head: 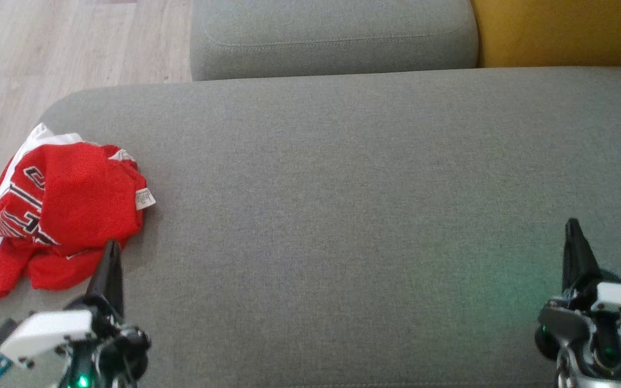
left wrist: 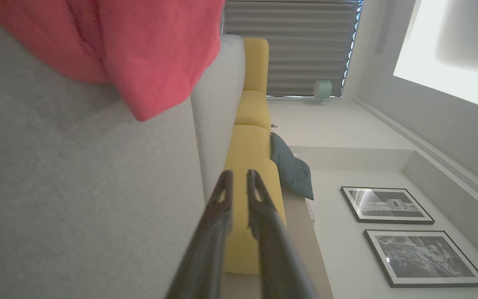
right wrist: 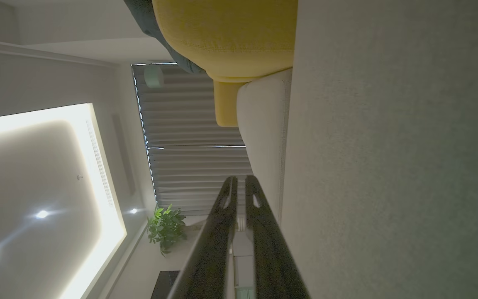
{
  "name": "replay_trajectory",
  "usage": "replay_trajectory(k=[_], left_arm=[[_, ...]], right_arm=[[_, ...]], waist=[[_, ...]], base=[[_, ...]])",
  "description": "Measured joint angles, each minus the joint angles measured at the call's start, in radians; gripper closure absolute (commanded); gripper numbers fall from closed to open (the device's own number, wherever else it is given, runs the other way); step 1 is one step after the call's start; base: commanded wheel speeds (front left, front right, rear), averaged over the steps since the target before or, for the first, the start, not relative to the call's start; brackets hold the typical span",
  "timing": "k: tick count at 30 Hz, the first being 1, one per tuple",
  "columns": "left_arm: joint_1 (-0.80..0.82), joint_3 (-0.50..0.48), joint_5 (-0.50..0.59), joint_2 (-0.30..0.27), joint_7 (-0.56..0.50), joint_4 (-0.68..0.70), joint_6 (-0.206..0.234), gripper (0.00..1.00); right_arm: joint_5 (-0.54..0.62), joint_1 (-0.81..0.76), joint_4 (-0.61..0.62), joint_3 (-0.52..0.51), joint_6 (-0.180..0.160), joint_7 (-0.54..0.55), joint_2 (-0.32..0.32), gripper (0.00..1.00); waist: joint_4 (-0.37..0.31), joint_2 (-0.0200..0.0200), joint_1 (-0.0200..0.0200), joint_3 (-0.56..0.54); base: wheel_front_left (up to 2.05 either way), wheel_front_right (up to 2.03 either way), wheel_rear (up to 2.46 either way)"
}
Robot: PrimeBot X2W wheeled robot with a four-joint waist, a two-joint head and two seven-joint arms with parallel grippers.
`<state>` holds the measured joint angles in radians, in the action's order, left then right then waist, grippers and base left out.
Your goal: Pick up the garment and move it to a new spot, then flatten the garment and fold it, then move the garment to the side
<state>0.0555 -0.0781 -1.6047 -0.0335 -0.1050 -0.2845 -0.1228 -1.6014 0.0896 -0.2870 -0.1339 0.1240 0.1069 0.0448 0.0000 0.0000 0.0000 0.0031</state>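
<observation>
Garment (head: 68, 210): red jersey with white side stripes and black-and-white lettering, crumpled in a heap at the left edge of the grey cushion (head: 343, 215). I can't read the lettering, it's folded up. The print on the white tag (head: 145, 199) is too small. Left gripper (head: 111, 249) has its fingers pressed together, empty, just beside the heap. Right gripper (head: 573, 225) is likewise closed and empty, near the right edge.

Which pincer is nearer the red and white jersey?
The left pincer: its tip sits at the edge of the crumpled red and white jersey; the right pincer is far across the grey fabric cushion.
</observation>
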Motion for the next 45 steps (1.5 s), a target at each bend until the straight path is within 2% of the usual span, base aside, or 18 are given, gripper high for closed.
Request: replay_trajectory(k=[5, 17, 45], left_arm=[[-0.073, 0.003, 0.000, 0.014, 0.002, -0.086, 0.002, 0.00], [-0.071, 0.006, 0.063, 0.014, 0.032, -0.081, 0.004, 0.00], [-0.069, 0.022, 0.444, 0.013, 0.109, -0.022, 0.014, 0.00]], right_arm=[[0.000, -0.056, -0.084, 0.003, -0.001, -0.001, -0.006, 0.00], [0.054, -0.062, -0.074, 0.036, -0.001, -0.029, -0.004, 0.00], [0.414, -0.059, -0.032, 0.090, -0.001, -0.109, 0.000, 0.00]], waist=[[0.000, 0.0000, 0.0000, 0.000], [-0.001, 0.0000, 0.0000, 0.001], [-0.010, 0.0000, 0.0000, 0.004]], base=[[0.00, 0.00, 0.00], [0.00, 0.00, 0.00], [0.00, 0.00, 0.00]])
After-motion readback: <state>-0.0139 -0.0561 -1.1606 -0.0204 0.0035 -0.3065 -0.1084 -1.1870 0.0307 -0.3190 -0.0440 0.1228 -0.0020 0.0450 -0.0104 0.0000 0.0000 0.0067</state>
